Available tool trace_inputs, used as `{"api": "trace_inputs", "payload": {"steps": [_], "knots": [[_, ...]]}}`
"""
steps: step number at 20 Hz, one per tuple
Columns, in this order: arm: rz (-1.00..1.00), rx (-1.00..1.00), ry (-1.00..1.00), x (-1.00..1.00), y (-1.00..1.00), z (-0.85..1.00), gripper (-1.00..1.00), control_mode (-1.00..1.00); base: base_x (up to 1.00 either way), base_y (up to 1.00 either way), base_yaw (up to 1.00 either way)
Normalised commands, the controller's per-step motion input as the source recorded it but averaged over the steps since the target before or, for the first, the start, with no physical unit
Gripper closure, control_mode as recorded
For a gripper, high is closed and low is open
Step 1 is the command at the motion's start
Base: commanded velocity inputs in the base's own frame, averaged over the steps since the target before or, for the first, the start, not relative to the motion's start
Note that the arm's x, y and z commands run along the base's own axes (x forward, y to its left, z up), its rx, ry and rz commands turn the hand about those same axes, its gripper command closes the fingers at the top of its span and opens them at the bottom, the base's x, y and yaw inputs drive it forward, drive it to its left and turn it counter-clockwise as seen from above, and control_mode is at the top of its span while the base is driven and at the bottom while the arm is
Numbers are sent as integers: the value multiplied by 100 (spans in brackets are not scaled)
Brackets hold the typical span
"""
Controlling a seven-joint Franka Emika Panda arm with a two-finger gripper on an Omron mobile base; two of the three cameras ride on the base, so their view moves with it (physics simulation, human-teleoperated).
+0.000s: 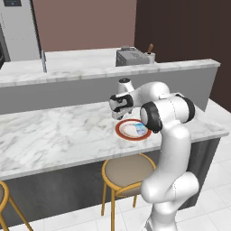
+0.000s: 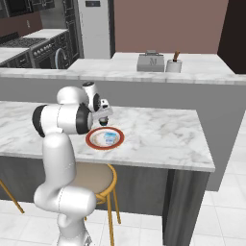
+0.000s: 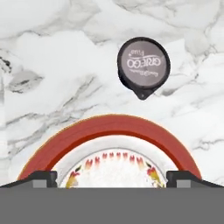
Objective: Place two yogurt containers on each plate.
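Overhead, the hand view looks straight down on a dark yogurt container (image 3: 143,65) with a printed lid, standing on the marble bench (image 3: 52,65) just beyond the red-orange rim of the white plate (image 3: 109,127); the fingers (image 3: 111,179) stand wide apart at the bottom edge with nothing between them. From the left base view the arm covers that dark cup, but a pale blue-and-white yogurt container (image 1: 140,129) shows lying on the plate (image 1: 122,131), below the wrist. From the right base view the same pale cup (image 2: 110,138) sits on the plate (image 2: 92,141), and a toaster (image 2: 150,62) stands on the far counter beyond.
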Motion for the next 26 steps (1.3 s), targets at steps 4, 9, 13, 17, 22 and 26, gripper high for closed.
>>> {"api": "trace_inputs", "payload": {"steps": [4, 9, 13, 17, 22, 26], "knots": [[-24, 7, 1, 35, 13, 0, -100, -100, 0, 0, 0], [-28, 7, 1, 39, 0, 0, -100, -100, 0, 0, 0], [-29, 6, 0, 46, -4, -4, -100, -100, 0, 0, 0], [-23, 5, 0, 19, 0, 0, -100, -100, 0, 0, 0], [-13, 5, 0, 0, 0, 0, -100, -100, 0, 0, 0], [-5, 6, 0, 0, 0, 0, -100, -100, 0, 0, 0]]}}
